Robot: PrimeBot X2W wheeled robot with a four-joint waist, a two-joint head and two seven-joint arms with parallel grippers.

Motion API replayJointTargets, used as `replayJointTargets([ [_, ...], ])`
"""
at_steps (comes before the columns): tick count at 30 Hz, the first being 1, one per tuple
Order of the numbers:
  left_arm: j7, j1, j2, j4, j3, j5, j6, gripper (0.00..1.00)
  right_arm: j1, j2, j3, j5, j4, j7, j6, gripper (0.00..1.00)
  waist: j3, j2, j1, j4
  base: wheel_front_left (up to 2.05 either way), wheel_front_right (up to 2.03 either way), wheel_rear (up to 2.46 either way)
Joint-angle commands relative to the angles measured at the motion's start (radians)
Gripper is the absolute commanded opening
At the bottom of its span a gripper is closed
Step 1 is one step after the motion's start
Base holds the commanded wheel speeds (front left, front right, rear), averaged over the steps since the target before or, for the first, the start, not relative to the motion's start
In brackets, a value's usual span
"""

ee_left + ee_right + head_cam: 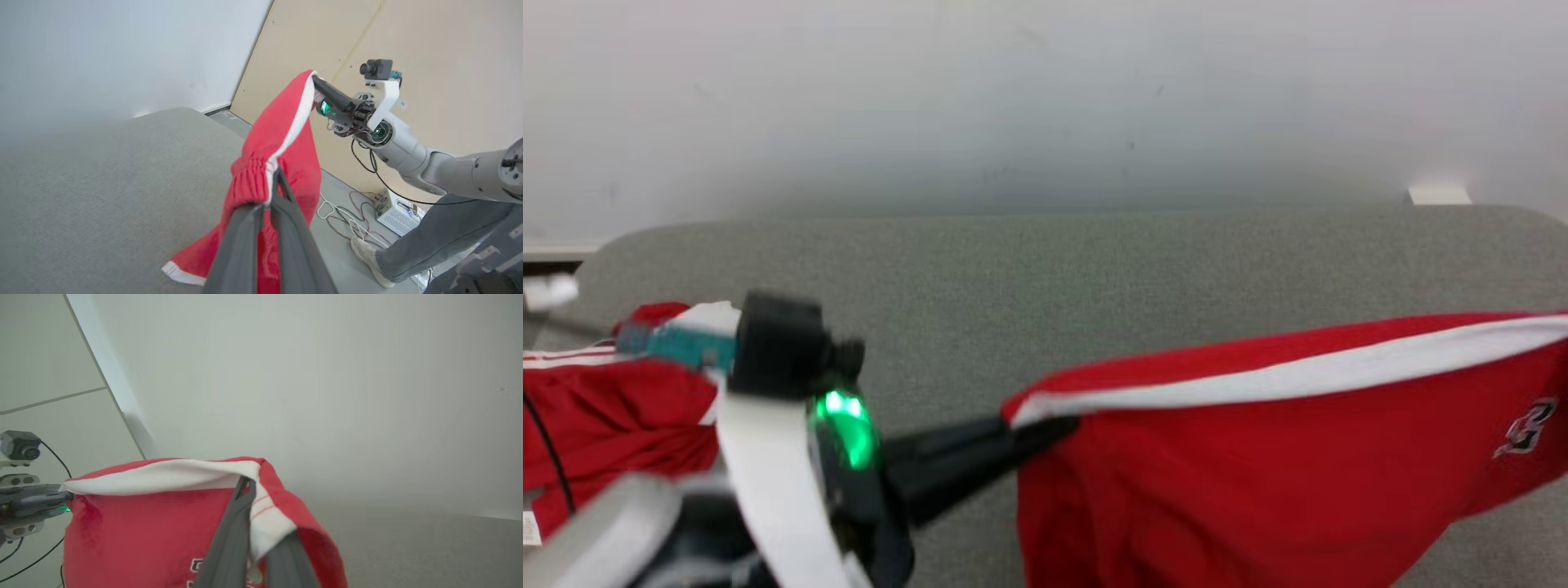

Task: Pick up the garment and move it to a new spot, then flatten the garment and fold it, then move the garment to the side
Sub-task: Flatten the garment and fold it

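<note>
The garment [1258,474] is a pair of red shorts with a white side stripe and a small logo. It hangs stretched in the air above the grey table [1045,278]. My left gripper [1054,425] is shut on its left corner, at the end of the white stripe. In the left wrist view my left gripper's fingers [282,192] pinch the gathered elastic waistband of the garment [282,122]. My right gripper [316,83] holds the far top corner. In the right wrist view the right gripper [247,484] is shut on the white-striped edge of the garment [143,531], with the left gripper [65,494] at the other end.
A second red garment with thin white stripes [596,416] lies at the table's left edge, behind my left wrist. A person's leg and shoe [429,241] stand on the floor beside cables and a small white box [398,214]. A white wall rises behind the table.
</note>
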Motion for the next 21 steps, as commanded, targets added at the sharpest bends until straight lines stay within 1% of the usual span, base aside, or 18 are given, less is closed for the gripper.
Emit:
replayJointTargets([
  [1, 0.037, -0.085, -0.013, 0.041, 0.000, 0.005, 0.000, 0.00, -0.060, -0.014, -0.015, 0.026, 0.017, 0.027, -0.003, 0.00, 0.034, -0.0001, 0.0000, 0.002, 0.00, 0.00, 0.00],
  [3, 0.067, -0.204, -0.048, 0.118, 0.005, 0.018, 0.013, 0.00, -0.135, -0.038, -0.023, 0.021, 0.063, 0.067, -0.003, 0.00, 0.066, -0.0001, 0.0000, 0.006, 0.00, 0.00, 0.00],
  [6, 0.092, -0.369, -0.118, 0.269, -0.006, 0.065, 0.026, 0.00, -0.296, -0.020, 0.024, 0.011, 0.134, 0.131, -0.003, 0.00, 0.123, -0.0001, 0.0000, 0.009, 0.00, 0.00, 0.00],
  [7, 0.095, -0.423, -0.141, 0.326, -0.013, 0.088, 0.028, 0.00, -0.364, -0.003, 0.049, -0.001, 0.169, 0.154, -0.003, 0.00, 0.143, -0.0001, 0.0000, 0.009, 0.00, 0.00, 0.00],
  [9, 0.078, -0.526, -0.188, 0.441, -0.023, 0.151, 0.030, 0.00, -0.517, 0.055, 0.095, -0.044, 0.253, 0.186, -0.003, 0.00, 0.186, -0.0001, 0.0000, 0.011, 0.00, 0.00, 0.00],
  [11, 0.043, -0.627, -0.226, 0.559, -0.027, 0.228, 0.029, 0.00, -0.688, 0.139, 0.143, -0.127, 0.349, 0.207, -0.003, 0.00, 0.230, -0.0001, 0.0000, 0.013, 0.00, 0.00, 0.00],
  [13, -0.019, -0.720, -0.261, 0.673, -0.025, 0.308, 0.028, 0.00, -0.855, 0.243, 0.179, -0.231, 0.453, 0.213, -0.003, 0.00, 0.272, -0.0001, 0.0000, 0.017, 0.00, 0.00, 0.00],
  [15, -0.130, -0.813, -0.288, 0.783, -0.011, 0.412, 0.037, 0.00, -1.013, 0.347, 0.189, -0.345, 0.565, 0.182, -0.003, 0.00, 0.310, -0.0001, 0.0000, 0.022, 0.00, 0.00, 0.00],
  [16, -0.179, -0.845, -0.309, 0.840, -0.010, 0.442, 0.036, 0.00, -1.084, 0.390, 0.201, -0.412, 0.609, 0.159, -0.003, 0.00, 0.328, -0.0001, 0.0000, 0.023, 0.00, 0.00, 0.00],
  [18, -0.308, -0.913, -0.346, 0.937, 0.009, 0.509, 0.044, 0.00, -1.190, 0.467, 0.206, -0.514, 0.695, 0.100, -0.003, 0.00, 0.358, -0.0001, 0.0000, 0.027, 0.00, 0.00, 0.00],
  [19, -0.352, -0.934, -0.361, 0.981, -0.004, 0.535, 0.036, 0.00, -1.229, 0.498, 0.216, -0.550, 0.725, 0.071, -0.003, 0.00, 0.372, -0.0001, 0.0000, 0.030, 0.00, 0.00, 0.00],
  [21, -0.451, -0.972, -0.386, 1.065, -0.017, 0.589, 0.030, 0.00, -1.289, 0.528, 0.235, -0.626, 0.781, 0.007, -0.003, 0.00, 0.400, -0.0001, 0.0000, 0.033, 0.00, 0.00, 0.00],
])
